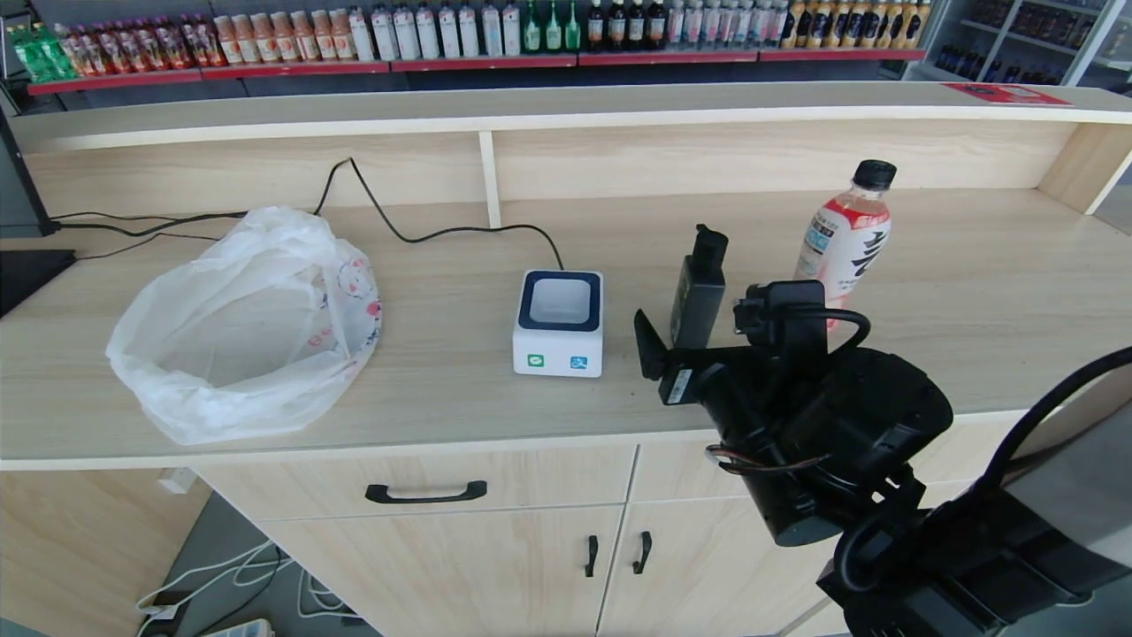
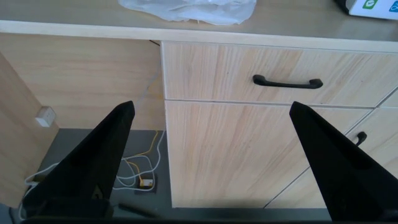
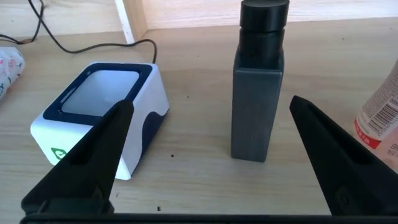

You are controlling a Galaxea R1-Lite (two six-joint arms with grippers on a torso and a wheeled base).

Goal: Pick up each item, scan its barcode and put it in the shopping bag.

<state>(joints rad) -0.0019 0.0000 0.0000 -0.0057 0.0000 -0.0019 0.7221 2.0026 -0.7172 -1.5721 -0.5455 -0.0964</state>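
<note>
Wooden desk (image 1: 973, 292) carries the shopping bag (image 1: 248, 327), mouth open, at its left end, with the scanner (image 1: 559, 323) mid-front between bag and goods. Right tool (image 3: 211, 102), spread wide, faces a dark flask (image 1: 697, 301), probably the first pick. A pink bottle (image 1: 845, 234) stands beyond. Left tool (image 2: 211, 106), also wide, hangs below the front edge.

Wooden counter (image 1: 973, 292) with a black-handled drawer (image 1: 531, 478) — stocked drinks shelf (image 1: 486, 64) behind.

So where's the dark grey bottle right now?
In the head view the dark grey bottle stands upright on the counter, right of centre, between the scanner and the drink bottle, ahead of the right gripper.
</note>
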